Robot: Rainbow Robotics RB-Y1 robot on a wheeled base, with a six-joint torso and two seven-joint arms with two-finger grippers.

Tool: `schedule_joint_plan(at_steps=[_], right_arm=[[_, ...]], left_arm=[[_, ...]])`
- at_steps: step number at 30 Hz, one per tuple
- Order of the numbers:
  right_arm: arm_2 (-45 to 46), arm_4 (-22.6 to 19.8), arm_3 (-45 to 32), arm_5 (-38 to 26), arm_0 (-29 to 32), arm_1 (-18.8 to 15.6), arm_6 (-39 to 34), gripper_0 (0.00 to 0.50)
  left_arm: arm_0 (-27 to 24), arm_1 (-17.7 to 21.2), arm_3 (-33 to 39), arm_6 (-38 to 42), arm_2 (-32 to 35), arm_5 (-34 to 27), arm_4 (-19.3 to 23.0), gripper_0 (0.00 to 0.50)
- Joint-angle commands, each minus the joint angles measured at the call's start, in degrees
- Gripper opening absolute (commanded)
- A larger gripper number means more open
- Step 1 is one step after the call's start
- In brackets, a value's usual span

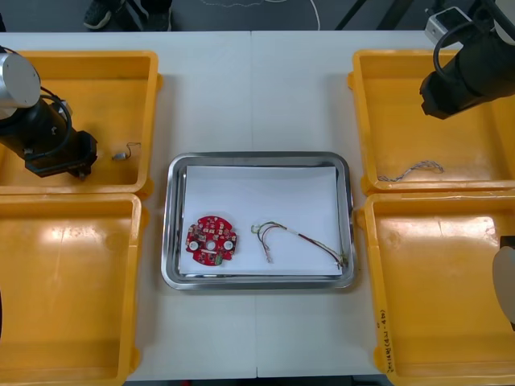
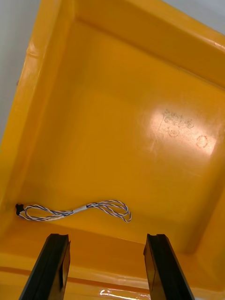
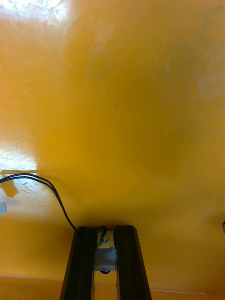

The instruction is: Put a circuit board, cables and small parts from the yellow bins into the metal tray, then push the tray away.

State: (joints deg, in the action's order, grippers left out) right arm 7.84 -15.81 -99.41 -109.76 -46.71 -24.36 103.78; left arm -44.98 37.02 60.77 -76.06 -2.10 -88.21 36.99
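My left gripper [image 3: 105, 228] is low over the far-left yellow bin [image 1: 96, 60], fingers pressed nearly together on a small motor with black wires [image 3: 51, 187]. A bit of metal sits between the pads, which I take for the motor's body. The wires trail off limp across the bin floor, so I judge they weigh almost nothing and will swing when lifted. A small metal part [image 1: 121, 153] lies loose by that bin's right wall.

In the metal tray [image 1: 257, 156], on its white inside, the circuit board [image 1: 212, 240] lies near the near-left corner. The red and yellow cable [image 1: 298, 236] runs toward the near-right corner.

My right gripper [image 2: 108, 236] hangs above the far-right bin [image 1: 418, 56] with its fingers spread wide. The twisted blue and white cable [image 2: 77, 209] lies flat on the bin floor just beyond them, along the near wall, one end in the corner. It looks light, soft and thin. I would pinch it at the pale bound waist so that the two loops hang evenly. The pads will have to come right down to the floor, and the nearby wall may crowd one finger.
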Motion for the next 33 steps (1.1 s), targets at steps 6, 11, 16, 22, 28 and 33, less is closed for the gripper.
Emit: schedule_joint_plan(at_steps=[6,11,16,22,28,33], right_arm=[[5.79,0.42,4.05,-0.24,-3.57,0.9,-13.6,0.463],[9.39,0.42,7.39,-0.24,-4.88,1.6,-19.76,0.465],[10.09,1.13,9.85,-0.24,-5.41,2.04,-25.91,0.463],[10.88,1.57,12.93,3.07,-5.41,2.13,-33.38,0.463],[11.15,1.65,16.8,6.76,-5.41,2.21,-41.47,0.465],[11.32,2.45,19.26,8.34,-5.41,2.21,-48.59,0.465]], left_arm=[[-5.3,2.26,0.67,-0.23,-0.45,-0.64,-0.34,0.0],[-5.3,3.4,4.54,0.21,1.22,-3.02,-0.17,0.0],[-5.3,4.37,8.4,1.79,1.84,-6.01,-0.08,0.0],[-5.3,4.37,14.03,6.8,1.84,-9.43,0.8,0.0],[-3.45,4.55,22.11,13.48,1.92,-14.0,1.86,0.0],[-0.11,4.55,30.99,19.63,2.01,-17.17,2.12,0.0]])
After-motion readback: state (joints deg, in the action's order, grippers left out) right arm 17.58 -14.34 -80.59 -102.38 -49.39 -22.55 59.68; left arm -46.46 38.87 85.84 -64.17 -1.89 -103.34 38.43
